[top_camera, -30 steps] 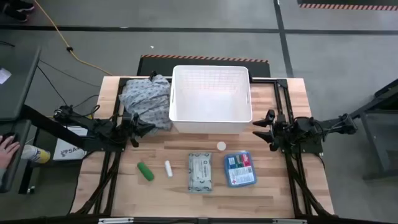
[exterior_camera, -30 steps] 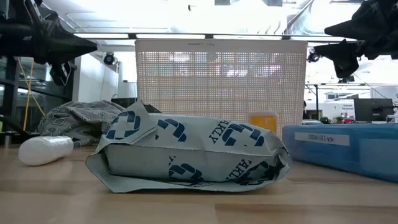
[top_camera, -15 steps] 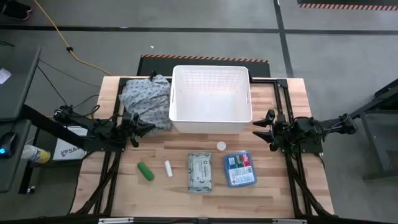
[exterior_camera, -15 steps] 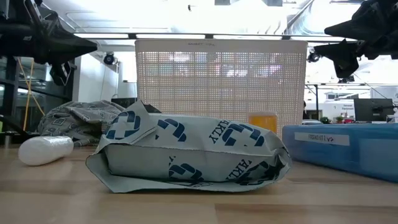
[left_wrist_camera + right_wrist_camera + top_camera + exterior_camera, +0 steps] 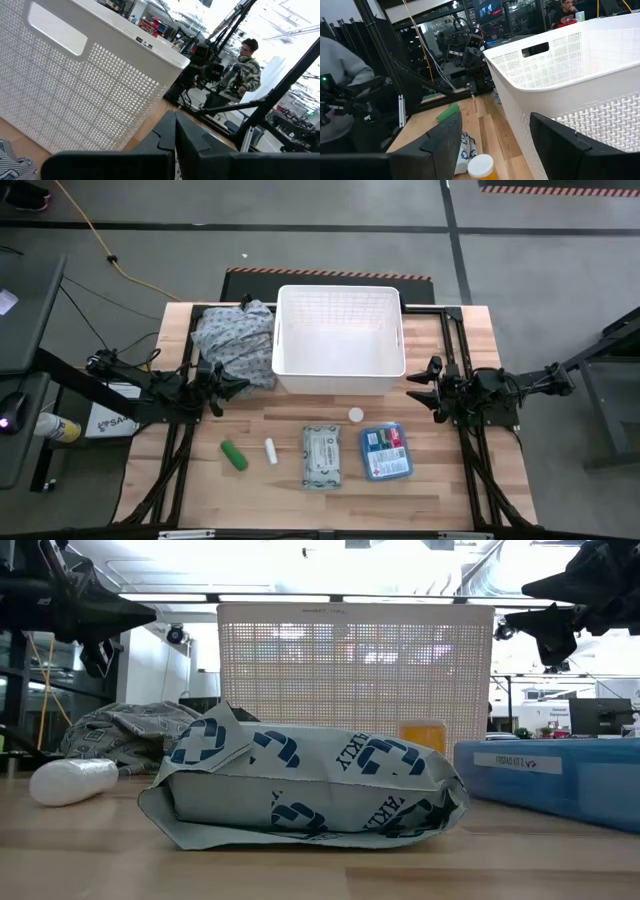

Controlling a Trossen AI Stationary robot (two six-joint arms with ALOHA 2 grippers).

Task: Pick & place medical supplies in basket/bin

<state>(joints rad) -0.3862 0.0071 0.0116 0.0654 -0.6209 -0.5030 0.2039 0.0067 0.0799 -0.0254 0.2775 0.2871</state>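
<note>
- The basket (image 5: pixel 339 340) holds nothing visible, so by my reading no placing is done.
- In front of the basket on the worktop (image 5: pixel 460 480) lie the green tube (image 5: pixel 234 455), white tube (image 5: pixel 270 450), wipes pack (image 5: pixel 321 457), orange bottle (image 5: pixel 356 415) and blue box (image 5: pixel 386 450).
- Left claw (image 5: pixel 216 383), fingers together, hangs left of the basket.
- Right claw (image 5: pixel 428 385), fingers apart and empty, hangs to its right.

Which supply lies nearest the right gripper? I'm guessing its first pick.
The orange white-capped bottle: it stands just before the open right gripper, beside the basket, while the others lie farther along the table's front.

Robotics lab: concrete floor (image 5: pixel 300 240), more arm rigs (image 5: pixel 210 70), monitors (image 5: pixel 487 10).
</note>
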